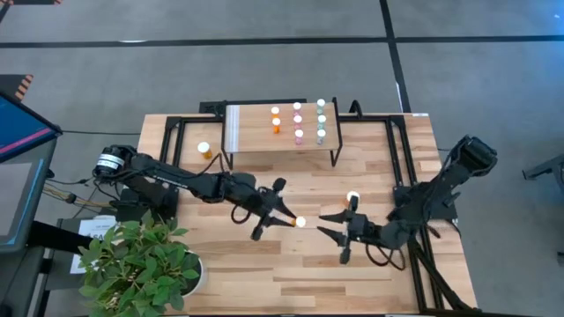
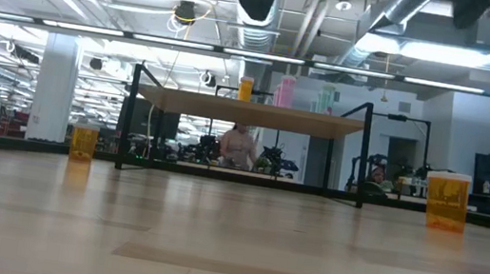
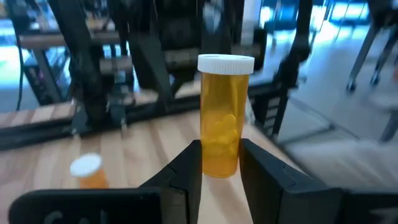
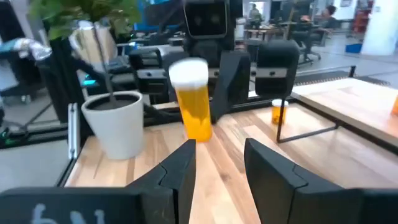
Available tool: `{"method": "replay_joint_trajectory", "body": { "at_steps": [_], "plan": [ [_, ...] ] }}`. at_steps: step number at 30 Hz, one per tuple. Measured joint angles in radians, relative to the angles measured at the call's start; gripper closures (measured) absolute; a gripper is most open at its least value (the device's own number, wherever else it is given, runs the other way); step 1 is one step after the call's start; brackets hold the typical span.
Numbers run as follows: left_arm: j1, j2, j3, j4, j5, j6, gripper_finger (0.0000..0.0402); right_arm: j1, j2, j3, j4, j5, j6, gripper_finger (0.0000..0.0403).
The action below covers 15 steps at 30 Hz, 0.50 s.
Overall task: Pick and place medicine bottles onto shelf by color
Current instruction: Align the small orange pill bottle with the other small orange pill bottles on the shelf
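My left gripper [image 1: 286, 214] is near the table's middle, shut on a larger orange medicine bottle [image 3: 221, 118] with a white cap. My right gripper [image 1: 329, 224] faces it from the right, open, with the bottle [image 4: 194, 102] a little beyond its fingertips [image 4: 219, 149]. A second orange bottle [image 1: 352, 198] stands on its base beside the right gripper. A third [image 1: 204, 150] stands left of the shelf [image 1: 251, 132]. On the shelf are rows of orange [image 1: 275, 119], pink [image 1: 297, 119] and pale green [image 1: 321, 119] bottles. My left gripper pinches the bottle's lower body [image 3: 219, 163] between its two fingers [image 3: 186, 168], one on each side. The fingers come about level from the table's left. The bottle stands roughly upright, cap up, lifted clear of the table.
A potted plant [image 1: 145, 264] in a white pot stands at the near left corner. The shelf's black legs [image 1: 335, 157] and a black frame [image 1: 397, 150] run around the far part of the table. Bare wood lies along the near edge [image 1: 291, 282].
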Motion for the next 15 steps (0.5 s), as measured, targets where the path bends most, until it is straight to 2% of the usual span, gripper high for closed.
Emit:
{"method": "replay_joint_trajectory", "body": {
  "at_steps": [3,6,15],
  "plan": [
    [0.001,0.0,-0.039,0.125,0.007,-0.037,0.0319,-0.047,0.048,0.0,0.058,-0.091,-0.018,0.0246],
    [0.001,0.0,-0.048,0.144,-0.003,-0.051,0.0319,-0.084,0.082,0.0,0.128,-0.164,-0.047,0.0246],
    [0.0,0.0,-0.049,0.141,-0.052,-0.057,0.0319,-0.108,0.088,0.0,0.136,-0.175,-0.04,0.0239]
  ]
}}
